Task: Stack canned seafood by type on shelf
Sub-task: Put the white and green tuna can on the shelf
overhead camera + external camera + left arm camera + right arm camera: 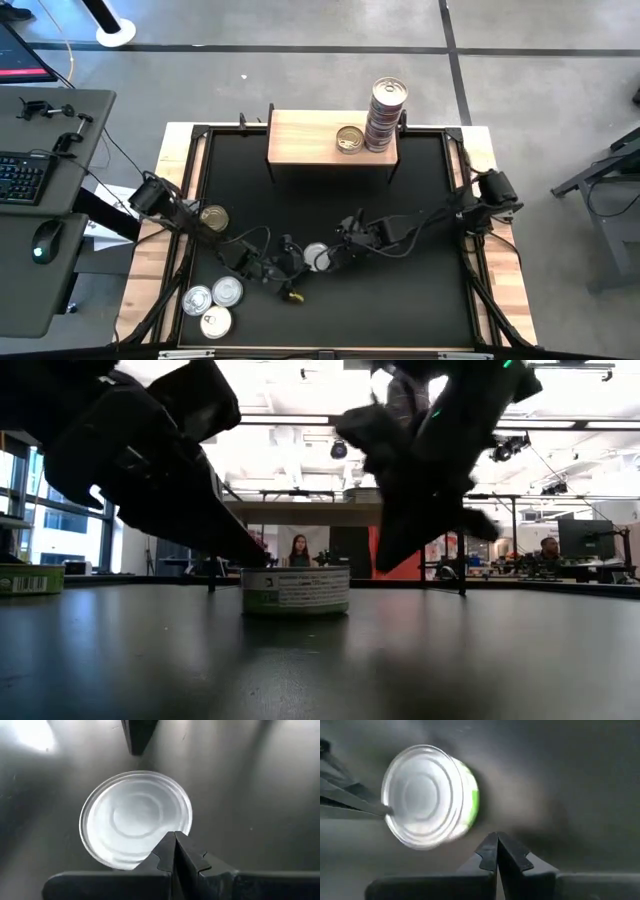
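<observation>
High view is showing both arms crowding one silver-topped tin (316, 257) mid-table: left gripper (297, 262) and right gripper (338, 249) are sitting pinched shut, empty. Shelf (305, 137) is carrying a stack (386, 115) and a gold tin (350, 139).

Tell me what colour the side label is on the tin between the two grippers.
White with a green patch on the tin, clearest in the right wrist view.

High view: overhead, straight down, far, covers whole bench (400, 300) and both arms. Low view: bench-top level, facing across into room, close to tin (296, 590) between both hands. Left wrist view: looks down past left hand (174, 851), very near same tin (135, 817). Right wrist view: same tin (427, 795) just beyond right hand (497, 851). All four views share this tin (316, 257).
</observation>
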`<state>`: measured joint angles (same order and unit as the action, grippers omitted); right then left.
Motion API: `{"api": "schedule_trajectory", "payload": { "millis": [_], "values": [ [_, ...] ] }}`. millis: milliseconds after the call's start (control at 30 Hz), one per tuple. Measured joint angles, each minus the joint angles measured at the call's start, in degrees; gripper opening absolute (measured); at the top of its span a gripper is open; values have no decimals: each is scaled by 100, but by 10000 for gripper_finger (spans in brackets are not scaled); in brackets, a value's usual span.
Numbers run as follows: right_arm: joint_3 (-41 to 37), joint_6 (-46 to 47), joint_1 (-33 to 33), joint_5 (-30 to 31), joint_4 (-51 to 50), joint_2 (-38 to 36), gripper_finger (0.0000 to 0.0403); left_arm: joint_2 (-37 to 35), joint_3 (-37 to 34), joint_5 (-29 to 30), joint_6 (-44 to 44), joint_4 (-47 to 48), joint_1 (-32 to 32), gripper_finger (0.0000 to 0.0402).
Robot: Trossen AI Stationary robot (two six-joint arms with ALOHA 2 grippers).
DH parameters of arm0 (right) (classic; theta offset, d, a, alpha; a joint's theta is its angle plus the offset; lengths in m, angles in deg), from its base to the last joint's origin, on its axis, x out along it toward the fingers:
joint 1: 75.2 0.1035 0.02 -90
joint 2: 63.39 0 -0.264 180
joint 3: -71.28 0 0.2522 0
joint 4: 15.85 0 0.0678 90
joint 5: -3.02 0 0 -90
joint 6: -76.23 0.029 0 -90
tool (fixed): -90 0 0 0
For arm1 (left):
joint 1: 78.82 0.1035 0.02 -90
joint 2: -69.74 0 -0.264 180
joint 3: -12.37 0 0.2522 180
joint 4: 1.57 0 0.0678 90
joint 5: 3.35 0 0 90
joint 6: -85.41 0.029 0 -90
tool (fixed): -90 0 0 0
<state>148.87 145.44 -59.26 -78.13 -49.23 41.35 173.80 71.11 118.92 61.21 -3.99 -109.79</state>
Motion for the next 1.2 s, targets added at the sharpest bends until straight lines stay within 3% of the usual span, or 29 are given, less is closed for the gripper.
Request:
{"api": "schedule_trajectory", "payload": {
  "millis": [167, 433, 567, 833, 1200],
  "values": [
    [4, -168, -173, -285, 785, 373, 0, -14, -1, 118, -123, 193, -65, 0],
    [0, -212, -151, -621, 900, 631, 0, -268, -14, 724, 280, -137, -207, 0],
    [0, -214, -135, -597, 1069, 635, 0, -216, -195, 474, 234, -50, -144, 0],
    [2, -62, -144, -487, 1336, 635, 0, -204, -594, 424, -95, -850, -13, 0],
    [138, 68, -170, -424, 1458, 626, 0, -222, -581, 329, -197, -276, -153, 0]
  ]
}}
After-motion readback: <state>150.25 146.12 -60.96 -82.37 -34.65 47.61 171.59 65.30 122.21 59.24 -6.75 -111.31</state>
